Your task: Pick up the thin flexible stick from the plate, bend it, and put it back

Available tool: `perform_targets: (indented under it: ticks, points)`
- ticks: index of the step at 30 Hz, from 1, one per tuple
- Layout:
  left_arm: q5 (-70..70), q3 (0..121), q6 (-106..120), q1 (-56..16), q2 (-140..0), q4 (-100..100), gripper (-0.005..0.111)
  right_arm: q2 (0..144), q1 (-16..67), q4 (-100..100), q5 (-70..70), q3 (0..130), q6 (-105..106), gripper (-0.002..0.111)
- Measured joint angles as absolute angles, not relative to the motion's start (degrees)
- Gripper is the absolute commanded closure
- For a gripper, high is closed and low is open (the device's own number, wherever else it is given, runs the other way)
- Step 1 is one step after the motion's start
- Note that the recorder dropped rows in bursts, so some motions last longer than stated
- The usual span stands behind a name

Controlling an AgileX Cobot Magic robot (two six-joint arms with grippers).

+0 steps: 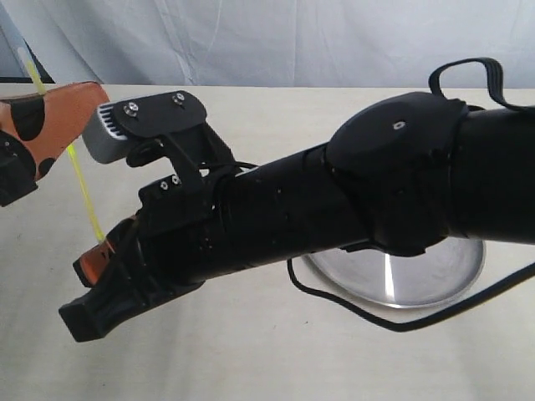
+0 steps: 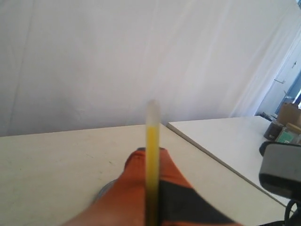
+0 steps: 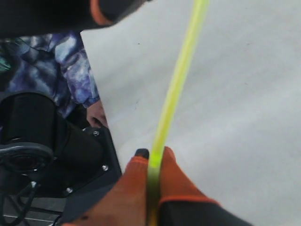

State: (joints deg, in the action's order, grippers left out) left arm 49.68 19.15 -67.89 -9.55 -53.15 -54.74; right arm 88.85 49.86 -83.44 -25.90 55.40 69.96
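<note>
The thin yellow stick (image 1: 81, 180) is held in the air between both grippers, well left of the plate. It runs nearly straight from upper left down to the right. My left gripper (image 1: 58, 104), with orange fingers, is shut on its upper part; in the left wrist view the stick (image 2: 151, 155) shows its pale end past the left gripper (image 2: 150, 155). My right gripper (image 1: 99, 255) reaches across and is shut on the lower end. The right wrist view shows the stick (image 3: 178, 80) rising out of the right gripper (image 3: 153, 157). The silver plate (image 1: 435, 280) lies partly hidden behind the right arm.
The black right arm (image 1: 334, 200) spans most of the exterior view above the beige table. A black cable (image 1: 351, 305) loops beside the plate. A second white table (image 2: 221, 141) and boxes (image 2: 287, 125) stand off to one side. A person's patterned sleeve (image 3: 77, 70) is near the arm base.
</note>
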Motion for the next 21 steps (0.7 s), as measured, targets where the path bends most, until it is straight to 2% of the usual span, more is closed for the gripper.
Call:
perform_targets:
  ticks: [8, 21]
  points:
    - [50.0, 19.2, -65.5, -9.6, -53.1, -56.0, 0.107, 87.0, 49.9, -82.6, -27.0, 55.4, 69.4, 0.109]
    - [56.4, 19.3, -64.6, -9.6, -53.2, -50.9, 0.107, 86.2, 49.9, -76.4, -20.5, 55.4, 69.6, 0.109]
